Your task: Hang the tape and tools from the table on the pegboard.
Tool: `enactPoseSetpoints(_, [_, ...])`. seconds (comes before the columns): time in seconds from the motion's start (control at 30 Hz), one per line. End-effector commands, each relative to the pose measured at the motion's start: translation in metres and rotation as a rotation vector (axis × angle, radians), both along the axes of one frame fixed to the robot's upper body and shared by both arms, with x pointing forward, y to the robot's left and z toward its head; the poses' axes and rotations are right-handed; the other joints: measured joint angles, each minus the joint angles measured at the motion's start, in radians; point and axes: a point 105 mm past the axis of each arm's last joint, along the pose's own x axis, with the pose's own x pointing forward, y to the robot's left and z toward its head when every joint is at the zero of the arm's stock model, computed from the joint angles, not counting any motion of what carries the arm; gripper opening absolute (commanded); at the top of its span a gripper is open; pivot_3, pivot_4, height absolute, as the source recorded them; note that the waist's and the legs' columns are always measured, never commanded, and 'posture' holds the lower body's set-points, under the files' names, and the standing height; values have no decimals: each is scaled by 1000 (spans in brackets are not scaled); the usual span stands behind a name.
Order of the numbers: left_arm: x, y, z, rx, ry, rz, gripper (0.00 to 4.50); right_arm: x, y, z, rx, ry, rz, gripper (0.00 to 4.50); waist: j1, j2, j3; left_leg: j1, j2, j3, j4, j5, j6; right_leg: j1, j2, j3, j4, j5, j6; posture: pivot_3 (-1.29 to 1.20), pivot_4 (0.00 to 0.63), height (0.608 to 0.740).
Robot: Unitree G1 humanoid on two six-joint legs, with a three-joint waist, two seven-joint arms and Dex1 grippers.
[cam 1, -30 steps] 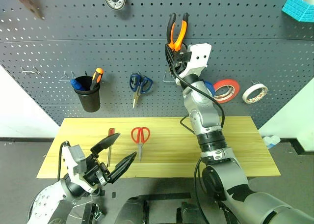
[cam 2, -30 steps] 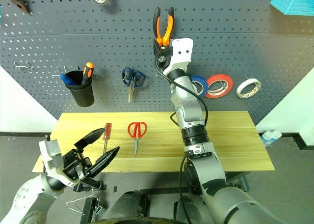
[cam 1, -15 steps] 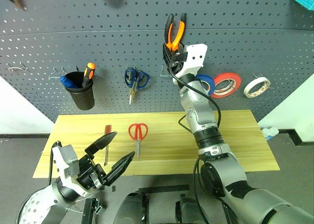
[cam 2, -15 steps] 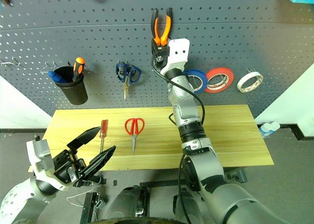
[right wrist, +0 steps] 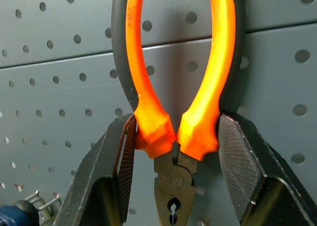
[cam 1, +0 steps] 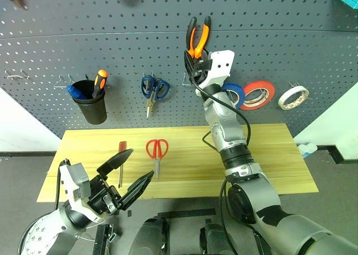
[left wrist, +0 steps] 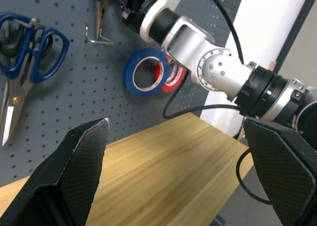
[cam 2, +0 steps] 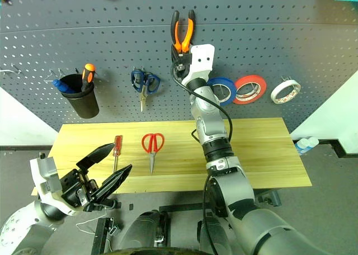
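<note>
Right gripper (cam 1: 197, 58) pinches the pliers (cam 1: 198, 36) against the pegboard (cam 1: 279, 48).
Left gripper (cam 1: 132, 174) hangs spread, empty, before the table (cam 1: 268, 160), where red scissors (cam 1: 157, 152) and screwdriver (cam 1: 121, 160) lie; cream tape (cam 1: 292, 97) hangs on the pegboard.

Scissors, two pairs: red-handled scissors (cam 1: 158, 152) and blue-handled scissors (cam 1: 152, 92). Screwdrivers, three: a thin red-handled screwdriver (cam 1: 121, 162) just left of the red-handled scissors, plus an orange screwdriver (cam 1: 99, 80) and a blue screwdriver (cam 1: 74, 91) together in one black cup (cam 1: 93, 106). Tape rolls, three: a blue roll (cam 1: 232, 93), a red-orange roll (cam 1: 258, 94) and a cream roll (cam 1: 292, 97). Pliers (cam 1: 197, 38), one pair.
</note>
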Motion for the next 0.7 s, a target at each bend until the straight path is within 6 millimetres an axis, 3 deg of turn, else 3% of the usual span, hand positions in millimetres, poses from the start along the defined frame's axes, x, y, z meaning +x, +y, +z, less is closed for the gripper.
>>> enactPoseSetpoints(0.03, [-1,-3,5,6,-23,-10,4500,0,0,10,8,-10,1,3028,0,0,0,0,0,0,0,0,0,0,0,0,0,0,0,257,185,740])
enactPoseSetpoints(0.07, [0,-3,4,5,-24,-11,4500,0,0,10,3,-10,6,3335,0,0,0,0,0,0,-1,0,0,0,0,0,0,0,-1,254,184,740])
enactPoseSetpoints(0.43, [4,-4,3,2,-28,-13,4500,-2,2,8,-9,12,33,3335,-2,0,0,0,0,0,-8,1,-2,-3,-1,0,-3,2,-5,248,178,740])
enactPoseSetpoints(0.6, [4,-4,2,3,-28,-14,4500,-1,0,8,-5,16,26,4482,-1,0,0,1,0,0,-8,1,-2,-3,-1,0,-3,2,-5,245,177,740])
enactPoseSetpoints(0.7, [5,-4,1,2,-29,-17,4500,-2,-1,8,-9,18,25,4482,0,0,1,0,0,0,-8,1,-2,-3,-1,0,-4,3,-7,242,175,740])
